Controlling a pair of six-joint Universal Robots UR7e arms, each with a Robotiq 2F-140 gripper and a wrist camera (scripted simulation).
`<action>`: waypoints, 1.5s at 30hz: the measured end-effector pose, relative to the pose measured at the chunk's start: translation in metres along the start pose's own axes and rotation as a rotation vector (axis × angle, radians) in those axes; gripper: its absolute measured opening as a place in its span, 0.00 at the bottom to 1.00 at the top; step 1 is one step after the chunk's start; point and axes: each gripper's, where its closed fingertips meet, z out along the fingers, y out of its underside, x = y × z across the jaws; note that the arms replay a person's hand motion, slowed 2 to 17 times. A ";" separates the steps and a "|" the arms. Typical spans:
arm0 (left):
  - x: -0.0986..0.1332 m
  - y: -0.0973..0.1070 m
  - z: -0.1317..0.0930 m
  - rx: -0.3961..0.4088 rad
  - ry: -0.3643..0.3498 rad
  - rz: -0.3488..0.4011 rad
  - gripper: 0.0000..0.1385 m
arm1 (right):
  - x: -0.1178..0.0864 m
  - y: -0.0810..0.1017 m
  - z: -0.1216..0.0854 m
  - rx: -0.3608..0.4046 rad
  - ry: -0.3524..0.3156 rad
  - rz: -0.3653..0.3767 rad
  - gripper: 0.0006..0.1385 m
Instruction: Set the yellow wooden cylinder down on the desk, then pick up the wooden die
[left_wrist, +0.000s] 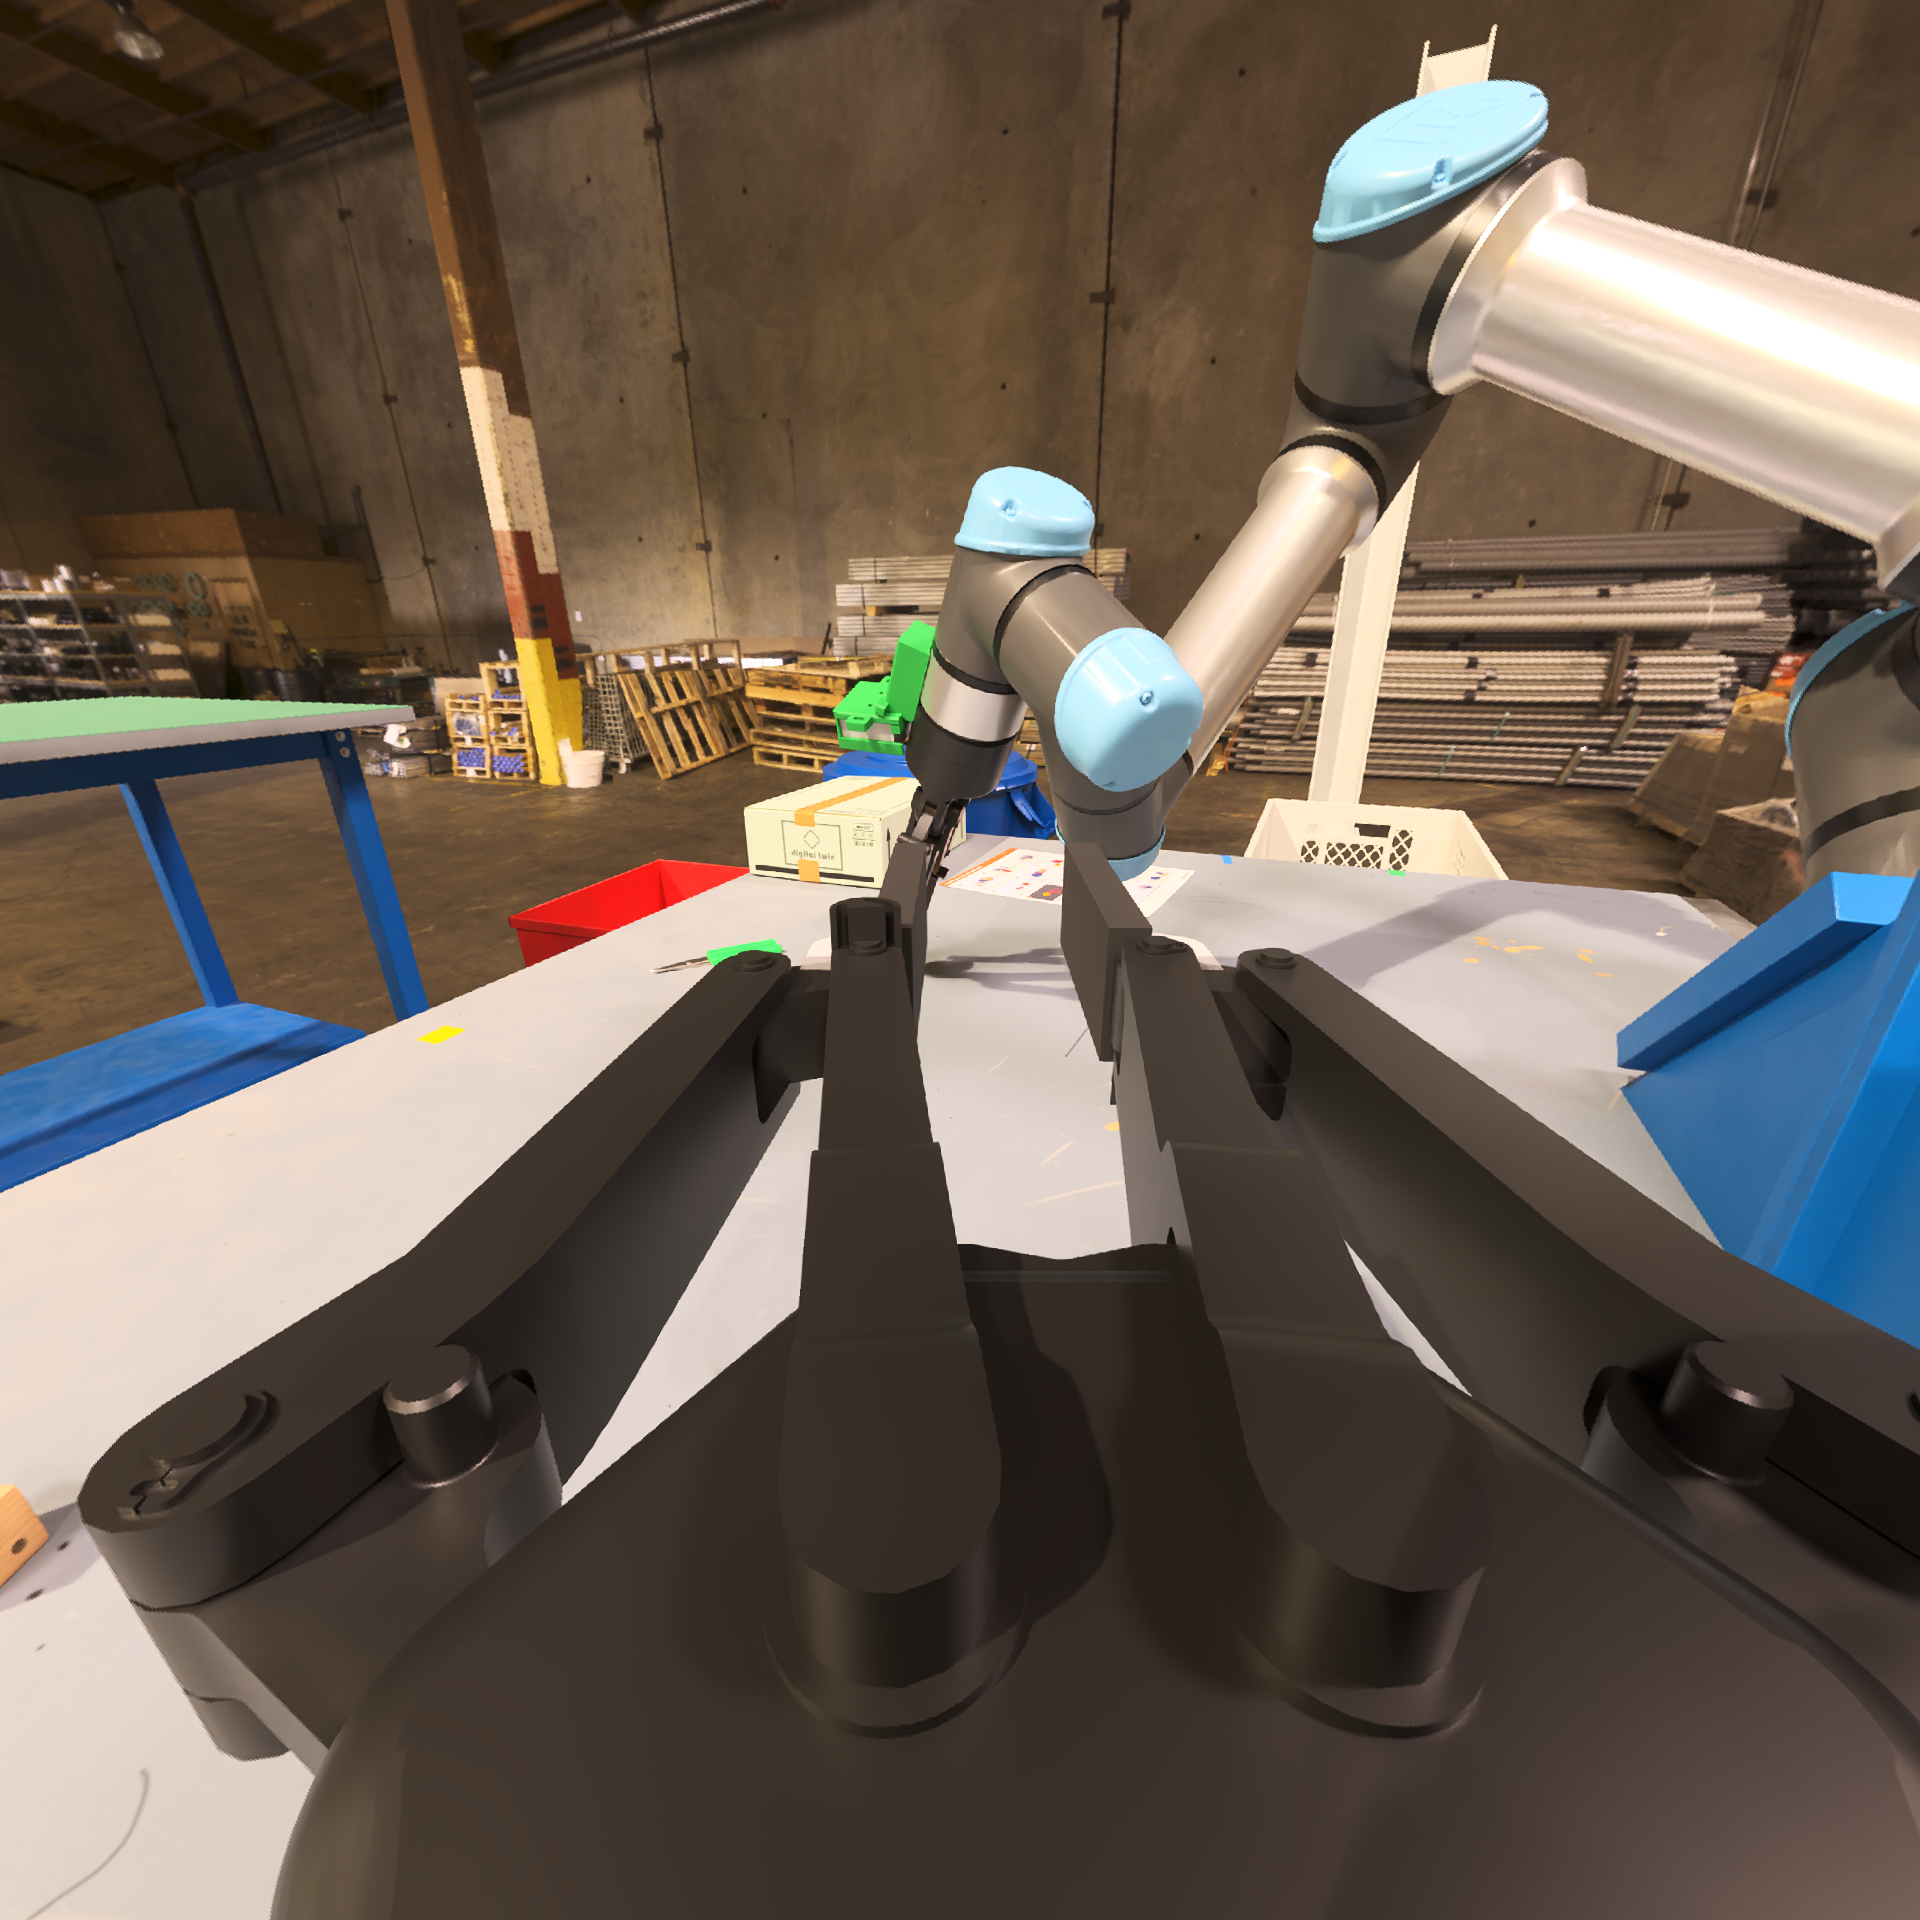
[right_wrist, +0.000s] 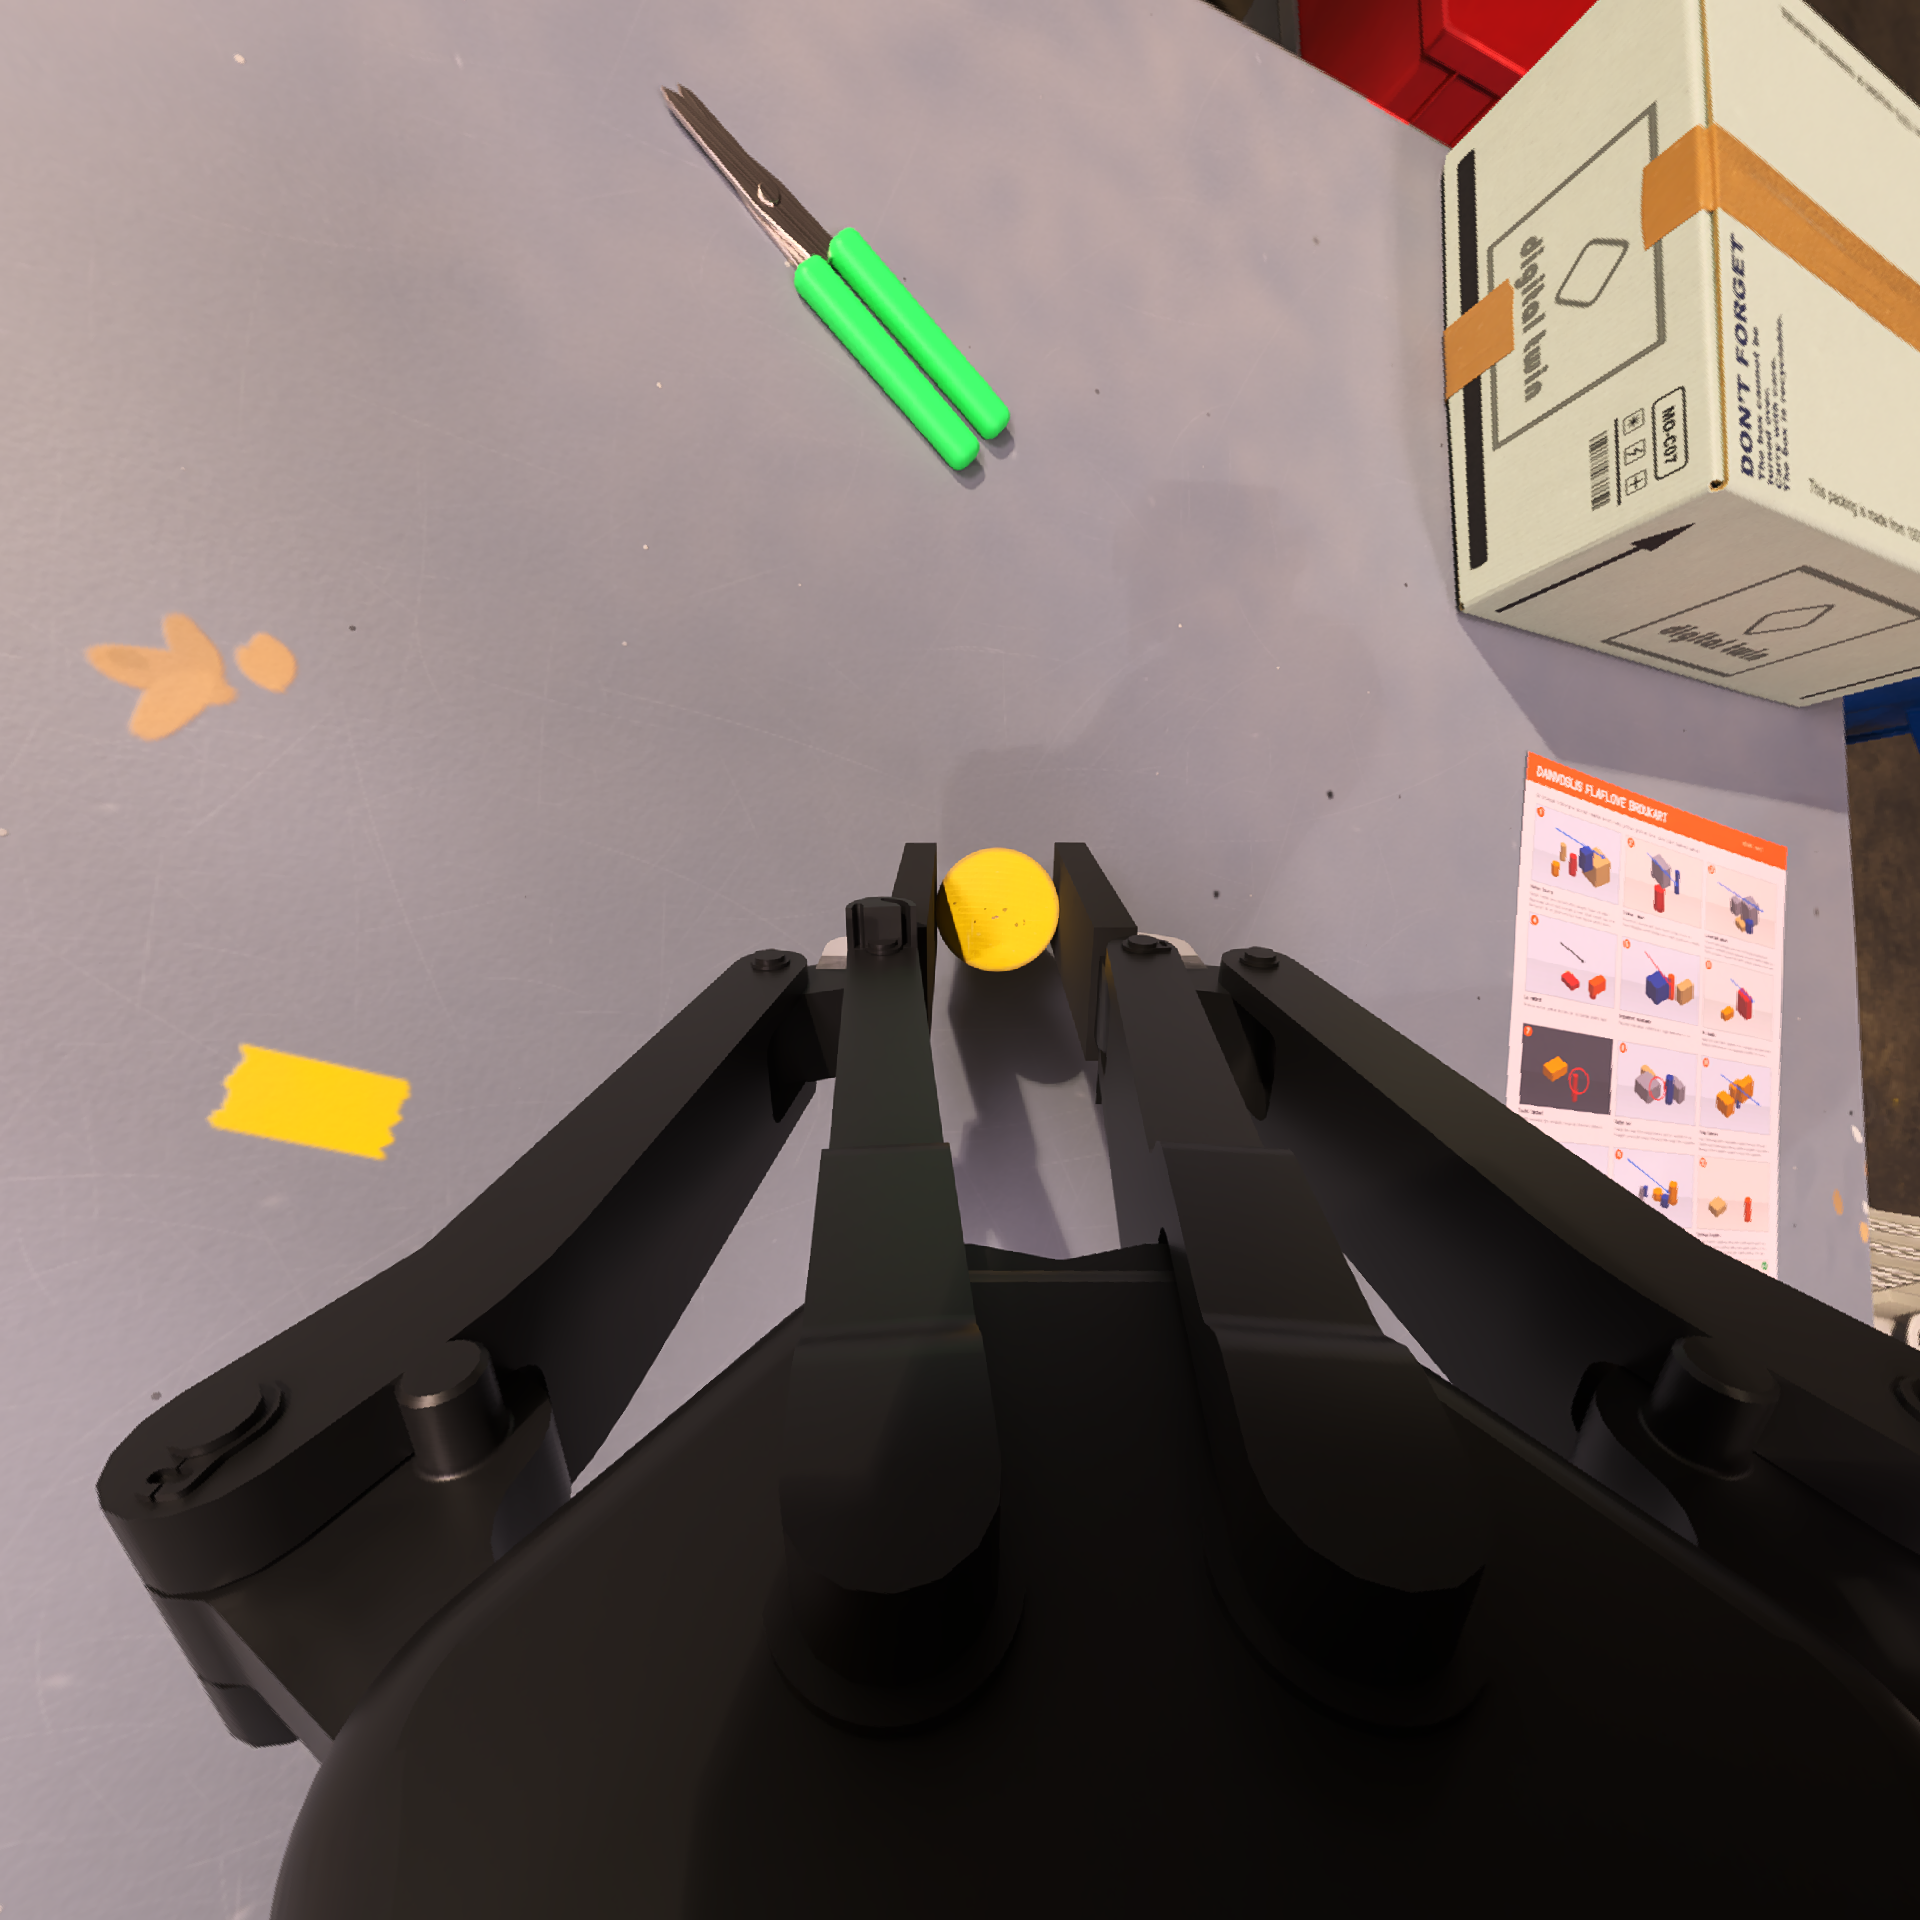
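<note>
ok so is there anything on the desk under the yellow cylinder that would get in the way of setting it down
Nothing visible does. The right gripper holds the yellow cylinder over a bare patch of desk. The scissors, the yellow tape, the cardboard box and the printed sheet all lie off to the sides.

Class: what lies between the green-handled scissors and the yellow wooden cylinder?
Only bare grey desk separates scissors from cylinder, per right wrist view.

Print marks the taped cardboard box (right_wrist: 1621, 343) and the orange-headed instruction sheet (right_wrist: 1652, 1018) on the desk (right_wrist: 520, 623).
</note>
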 end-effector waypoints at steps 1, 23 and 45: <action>0.000 0.000 0.000 0.000 0.000 0.000 0.25 | 0.000 0.000 0.000 -0.001 -0.001 0.001 0.21; 0.001 -0.002 -0.002 0.005 -0.001 0.008 0.25 | -0.008 0.000 0.005 -0.023 -0.173 0.127 0.21; 0.002 -0.003 -0.003 0.008 0.001 0.009 0.25 | -0.034 0.001 0.002 -0.036 -0.393 0.198 0.21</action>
